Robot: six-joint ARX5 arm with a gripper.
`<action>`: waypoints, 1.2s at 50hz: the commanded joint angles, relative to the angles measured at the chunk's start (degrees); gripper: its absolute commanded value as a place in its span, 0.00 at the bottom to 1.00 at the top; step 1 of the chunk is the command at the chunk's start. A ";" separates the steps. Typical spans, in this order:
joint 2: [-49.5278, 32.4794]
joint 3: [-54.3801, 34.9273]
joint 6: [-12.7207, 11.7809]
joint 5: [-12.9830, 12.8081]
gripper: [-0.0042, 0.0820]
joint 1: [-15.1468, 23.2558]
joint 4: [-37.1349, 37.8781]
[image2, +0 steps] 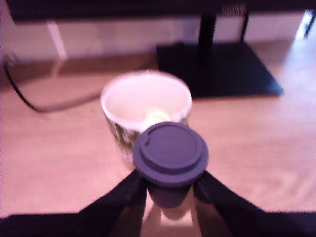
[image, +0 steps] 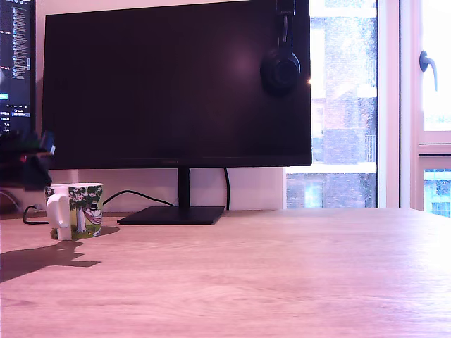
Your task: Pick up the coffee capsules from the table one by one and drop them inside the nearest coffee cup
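In the wrist view my gripper (image2: 169,190) is shut on a dark grey coffee capsule (image2: 171,153), flat rim facing the camera, held just short of the coffee cup (image2: 146,109). The cup's open mouth lies right beyond the capsule; something pale shows inside it, too blurred to name. In the exterior view the white coffee cup (image: 76,210) with its green leafy print stands at the far left of the table (image: 268,274), handle toward the camera. Only a dark blurred part of the gripper (image: 36,165) shows there, above and just left of the cup. No other capsules show on the table.
A large dark monitor (image: 176,81) on a black stand (image: 173,215) rises behind the cup, with headphones (image: 280,67) hung on its top edge. A black cable (image2: 29,96) runs across the table beside the cup. A window is at the exterior view's right.
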 commanded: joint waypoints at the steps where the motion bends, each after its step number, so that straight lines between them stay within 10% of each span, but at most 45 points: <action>1: -0.13 2.82 0.31 0.46 0.21 -0.11 -1.88; 60: 21.33 44.00 1.42 2.12 0.21 1.38 -47.32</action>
